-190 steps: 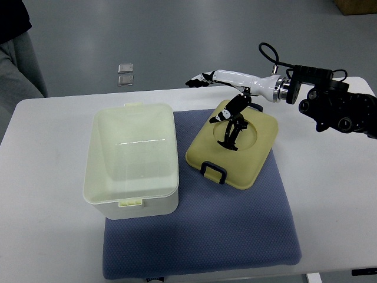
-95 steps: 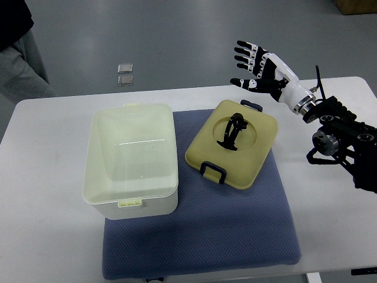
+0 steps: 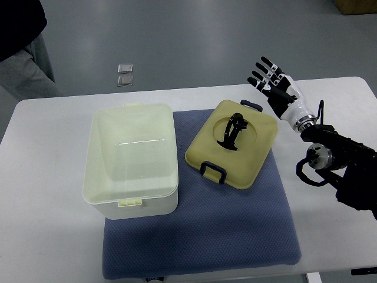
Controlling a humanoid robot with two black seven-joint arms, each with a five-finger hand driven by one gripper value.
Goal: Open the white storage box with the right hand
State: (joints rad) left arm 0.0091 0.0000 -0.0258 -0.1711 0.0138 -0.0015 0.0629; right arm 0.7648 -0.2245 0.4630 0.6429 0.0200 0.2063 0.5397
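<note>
On the blue mat: white storage box open, lid lying just beside it.
From the top view, the right hand hovers clear beyond the lid, fingers spread and empty, apparently because the opening is done.

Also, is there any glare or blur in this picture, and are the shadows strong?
Top view: a thin bright glare line lies inside the open white storage box; the lid throws only a soft shadow on the blue mat; lighting is even; the right robot hand looks sharp, its fingers spread, without visible motion blur.
</note>
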